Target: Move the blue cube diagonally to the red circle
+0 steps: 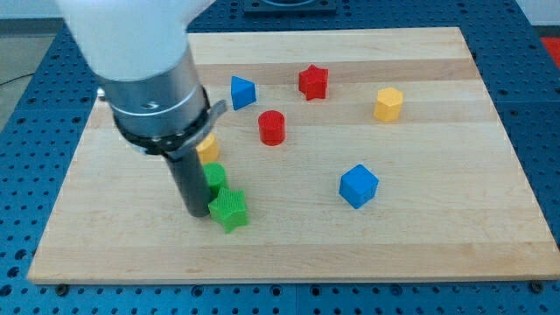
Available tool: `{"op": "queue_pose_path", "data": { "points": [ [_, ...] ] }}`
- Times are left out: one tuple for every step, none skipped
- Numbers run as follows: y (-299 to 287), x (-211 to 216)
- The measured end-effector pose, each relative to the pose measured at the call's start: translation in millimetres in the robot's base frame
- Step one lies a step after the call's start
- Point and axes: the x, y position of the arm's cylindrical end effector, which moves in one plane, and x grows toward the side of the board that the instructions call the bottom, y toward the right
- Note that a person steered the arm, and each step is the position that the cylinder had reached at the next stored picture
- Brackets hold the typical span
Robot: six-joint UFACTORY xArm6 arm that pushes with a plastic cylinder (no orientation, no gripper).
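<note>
One raised view over the wooden board

The single camera looks down at a slant from beyond the board's point(367, 236) near long edge, showing almost all of it with blue pegboard point(542, 105) around. The arm's housing point(149, 79) stands closest, large at the view's upper left.

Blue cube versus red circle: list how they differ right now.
The blue cube is blue with flat faces and corners; the red circle is red, a round upright cylinder. The blue cube sits toward the view's lower right, the red circle up and left of it. Both stand free on the board, away from my tip.
</note>
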Motion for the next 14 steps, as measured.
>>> {"op": "queue_pose_path", "data": {
  "points": [
    [25.2,0.0],
    [45.5,0.0],
    [64.0,0.0],
    [78.5,0.0],
    [103.7,0.0],
    [126.8,0.0],
    [154.9,1.5],
    [163.9,10.9],
    [188.9,19.6],
    [204.9,17.9],
    [190.6,15.2],
    [179.4,6.7],
    [184.2,-4.6],
    [185.5,-21.4]
  ]
}}
